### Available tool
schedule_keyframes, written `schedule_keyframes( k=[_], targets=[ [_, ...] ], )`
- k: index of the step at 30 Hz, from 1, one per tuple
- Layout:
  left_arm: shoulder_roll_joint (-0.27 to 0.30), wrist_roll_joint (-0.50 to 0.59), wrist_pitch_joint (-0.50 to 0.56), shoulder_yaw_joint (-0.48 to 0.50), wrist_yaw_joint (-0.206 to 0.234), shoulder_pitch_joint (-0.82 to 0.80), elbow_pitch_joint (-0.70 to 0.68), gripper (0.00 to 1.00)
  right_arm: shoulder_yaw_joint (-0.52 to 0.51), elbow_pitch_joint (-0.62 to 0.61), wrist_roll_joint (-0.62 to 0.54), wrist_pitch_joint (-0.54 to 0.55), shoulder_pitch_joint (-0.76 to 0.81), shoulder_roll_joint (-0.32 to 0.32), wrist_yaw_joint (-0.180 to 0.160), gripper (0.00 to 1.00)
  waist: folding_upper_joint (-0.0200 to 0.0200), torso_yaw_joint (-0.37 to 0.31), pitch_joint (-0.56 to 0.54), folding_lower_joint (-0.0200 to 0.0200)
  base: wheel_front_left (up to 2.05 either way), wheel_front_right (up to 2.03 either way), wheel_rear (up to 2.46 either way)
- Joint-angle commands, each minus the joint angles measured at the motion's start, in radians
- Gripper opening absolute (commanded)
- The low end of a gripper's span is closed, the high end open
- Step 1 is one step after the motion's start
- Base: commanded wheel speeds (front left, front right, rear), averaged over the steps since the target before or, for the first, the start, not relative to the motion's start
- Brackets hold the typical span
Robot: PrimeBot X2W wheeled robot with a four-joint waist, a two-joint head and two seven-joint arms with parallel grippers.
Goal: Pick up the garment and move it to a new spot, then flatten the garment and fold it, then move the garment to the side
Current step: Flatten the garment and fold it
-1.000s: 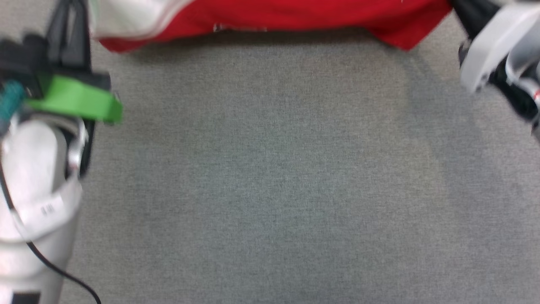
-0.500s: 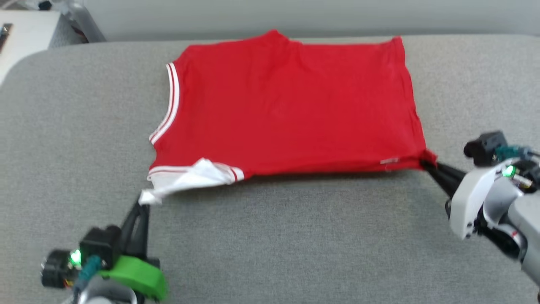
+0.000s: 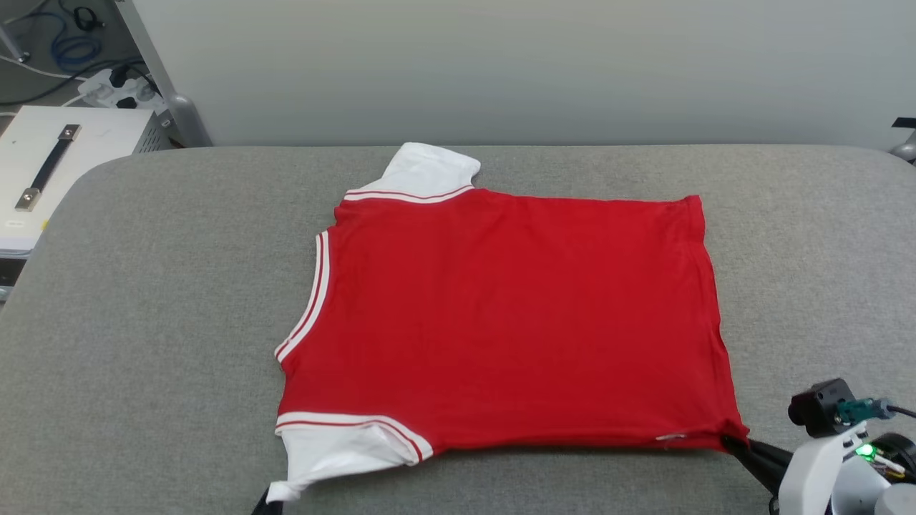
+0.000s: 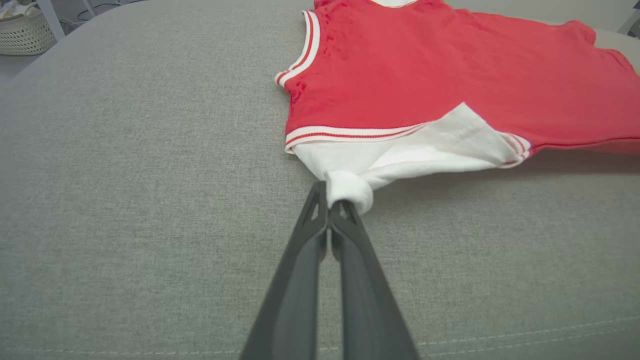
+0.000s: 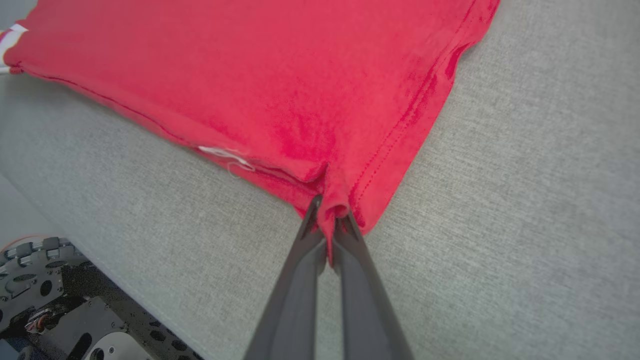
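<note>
The garment (image 3: 515, 322) lies spread flat on the grey table (image 3: 157, 286), plain red face up, collar toward the left and hem toward the right. One white sleeve points to the far side, the other to the near side. My left gripper (image 4: 330, 200) is shut on the tip of the near white sleeve (image 4: 400, 155); in the head view its dark tips (image 3: 266, 504) just show at the bottom edge. My right gripper (image 5: 327, 215) is shut on the near red hem corner, low over the table; in the head view this right gripper (image 3: 733, 443) reaches in from the lower right.
A white box with a handle (image 3: 64, 157) stands off the table's left end, with cables and a power strip (image 3: 114, 79) behind it. A grey wall runs behind the table. A woven basket (image 4: 25, 32) sits on the floor. The robot's base (image 5: 60, 300) is below the table's near edge.
The head camera has swung upward, so the whole picture has shifted. The garment now shows whole and flat on the table. Both grippers keep their hold on sleeve tip and hem corner.
</note>
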Motion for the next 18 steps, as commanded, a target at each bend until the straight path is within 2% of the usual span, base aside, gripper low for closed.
schedule_keyframes(
  k=[1, 10, 13, 18],
  targets=[
    [-0.006, -0.014, 0.006, -0.005, -0.010, 0.024, 0.004, 0.00, -0.017, -0.008, 0.006, 0.007, 0.039, -0.009, -0.001, 0.00, 0.0000, 0.005, -0.016, 0.0001, 0.00, 0.00, 0.00],
    [-0.003, -0.038, 0.028, -0.026, -0.026, 0.064, 0.017, 0.00, -0.121, -0.070, -0.022, 0.045, 0.191, -0.026, -0.001, 0.00, 0.0000, 0.007, -0.014, 0.0001, 0.00, 0.00, 0.00],
    [0.006, -0.019, 0.020, -0.028, -0.023, 0.035, 0.016, 0.00, -0.168, -0.086, -0.032, 0.054, 0.205, -0.009, -0.001, 0.00, 0.0000, 0.009, -0.008, 0.0001, 0.00, 0.00, 0.00],
    [0.037, 0.018, 0.021, -0.036, -0.046, -0.068, 0.027, 0.00, -0.241, -0.120, -0.056, 0.076, 0.211, 0.024, -0.001, 0.00, 0.0000, 0.009, 0.000, 0.0001, 0.00, 0.00, 0.00]
  ],
)
